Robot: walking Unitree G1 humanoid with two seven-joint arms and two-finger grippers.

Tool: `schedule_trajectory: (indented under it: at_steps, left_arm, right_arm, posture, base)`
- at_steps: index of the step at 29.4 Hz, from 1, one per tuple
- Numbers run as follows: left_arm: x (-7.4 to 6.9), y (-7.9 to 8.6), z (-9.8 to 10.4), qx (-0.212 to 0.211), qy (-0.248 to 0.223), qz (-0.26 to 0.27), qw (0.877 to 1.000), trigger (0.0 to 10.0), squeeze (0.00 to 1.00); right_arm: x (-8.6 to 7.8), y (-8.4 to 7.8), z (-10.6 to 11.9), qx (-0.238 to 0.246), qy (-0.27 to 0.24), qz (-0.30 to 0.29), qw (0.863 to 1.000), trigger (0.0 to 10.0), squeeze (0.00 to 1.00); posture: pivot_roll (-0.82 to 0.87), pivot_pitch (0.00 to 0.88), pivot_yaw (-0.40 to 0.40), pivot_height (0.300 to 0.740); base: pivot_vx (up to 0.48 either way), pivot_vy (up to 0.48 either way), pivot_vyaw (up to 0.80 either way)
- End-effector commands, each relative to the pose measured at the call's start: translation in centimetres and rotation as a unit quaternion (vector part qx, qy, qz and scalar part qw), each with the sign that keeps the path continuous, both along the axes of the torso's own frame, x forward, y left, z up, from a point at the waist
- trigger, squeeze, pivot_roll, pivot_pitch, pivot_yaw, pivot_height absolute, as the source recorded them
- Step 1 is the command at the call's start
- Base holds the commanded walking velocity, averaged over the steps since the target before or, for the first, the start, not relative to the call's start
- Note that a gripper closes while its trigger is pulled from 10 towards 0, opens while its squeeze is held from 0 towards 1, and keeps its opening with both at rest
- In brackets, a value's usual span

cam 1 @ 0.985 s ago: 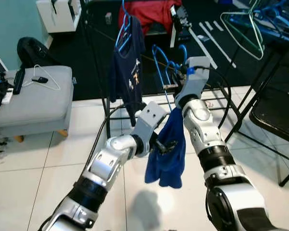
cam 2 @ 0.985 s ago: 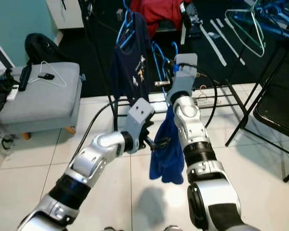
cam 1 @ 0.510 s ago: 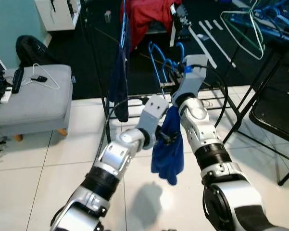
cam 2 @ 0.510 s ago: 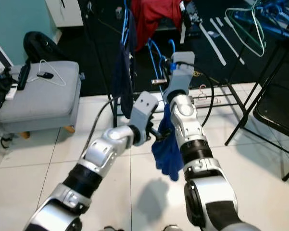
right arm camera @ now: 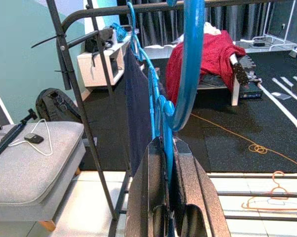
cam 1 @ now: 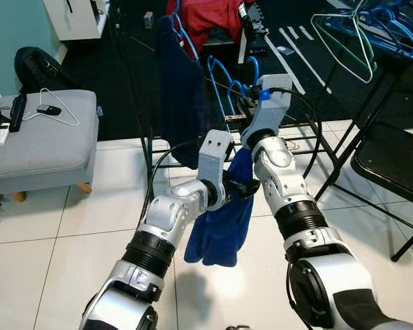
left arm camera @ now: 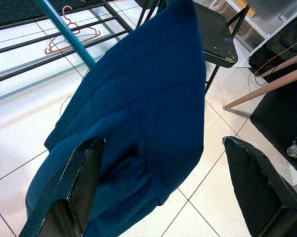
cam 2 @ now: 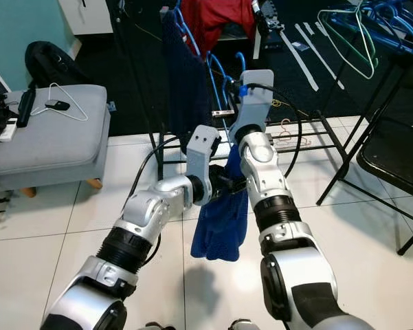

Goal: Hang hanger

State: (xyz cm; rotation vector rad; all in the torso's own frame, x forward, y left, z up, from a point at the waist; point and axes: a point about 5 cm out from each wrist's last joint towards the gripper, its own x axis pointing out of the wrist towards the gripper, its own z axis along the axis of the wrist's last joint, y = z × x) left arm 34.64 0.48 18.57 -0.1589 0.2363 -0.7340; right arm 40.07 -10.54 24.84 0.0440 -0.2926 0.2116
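The left gripper (left arm camera: 163, 192), fingers spread wide, is beside the blue garment (cam 1: 220, 227) draped just ahead of it. The right gripper (right arm camera: 170, 197) pinches the blue hanger (right arm camera: 188, 74) carrying it, hook raised short of the rack rail (right arm camera: 138, 7). Hooking on remains.

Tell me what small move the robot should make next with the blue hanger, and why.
Probably lift the right gripper a little further toward the rack's top rail. It is shut on the blue hanger, whose hook sits just below that rail and not yet over it. The blue garment hangs below, and the left gripper is open beside it, so it looks free to rise.
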Motion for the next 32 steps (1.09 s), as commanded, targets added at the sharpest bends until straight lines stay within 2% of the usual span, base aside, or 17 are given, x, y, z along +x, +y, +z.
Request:
schedule_trajectory:
  at_steps: [1,2,3,5,6,24,32]
  left_arm:
    - [-1.0,-2.9,0.3,-0.02,0.009,-0.034,0.999,10.0,0.0]
    - [-1.0,-2.9,0.3,-0.02,0.009,-0.034,0.999,10.0,0.0]
    - [-1.0,-2.9,0.3,-0.018,0.009,-0.034,0.999,7.8,0.0]
    - [-1.0,-2.9,0.3,-0.017,0.009,-0.034,0.999,7.8,0.0]
    - [-1.0,-2.9,0.2,-0.014,0.008,-0.034,0.999,0.0,0.0]
    - [-0.8,-2.9,0.4,-0.033,0.016,-0.035,0.999,0.0,0.0]
    - [-0.5,-1.7,0.7,-0.035,-0.002,-0.046,0.998,0.0,0.0]
  right_arm:
    - [0.0,0.3,0.8,0.001,-0.017,0.004,1.0,10.0,0.0]
    - [0.0,0.3,0.8,0.001,-0.017,0.004,1.0,10.0,0.0]
    - [0.0,0.3,0.8,0.001,-0.017,0.004,1.0,10.0,0.0]
    - [0.0,0.3,0.8,0.001,-0.017,0.004,1.0,10.0,0.0]
    - [0.0,0.3,0.8,0.002,-0.017,0.005,1.0,10.0,0.0]
    - [0.1,0.1,0.9,0.005,-0.018,0.005,1.0,10.0,0.0]
    - [0.1,-0.1,0.8,0.004,-0.017,0.003,1.0,10.0,0.0]
  posture:
    - [-0.04,0.186,-0.018,0.74]
    - [-0.04,0.186,-0.018,0.74]
    - [-0.04,0.186,-0.018,0.74]
    - [-0.04,0.186,-0.018,0.74]
    - [-0.04,0.186,-0.018,0.74]
    - [-0.05,0.193,-0.019,0.74]
    - [-0.05,0.195,-0.018,0.74]
  base:
    - [0.0,0.0,0.0]
    - [0.0,0.0,0.0]
    - [0.0,0.0,0.0]
    - [0.0,0.0,0.0]
    - [0.0,0.0,0.0]
    - [0.0,0.0,0.0]
    - [0.0,0.0,0.0]
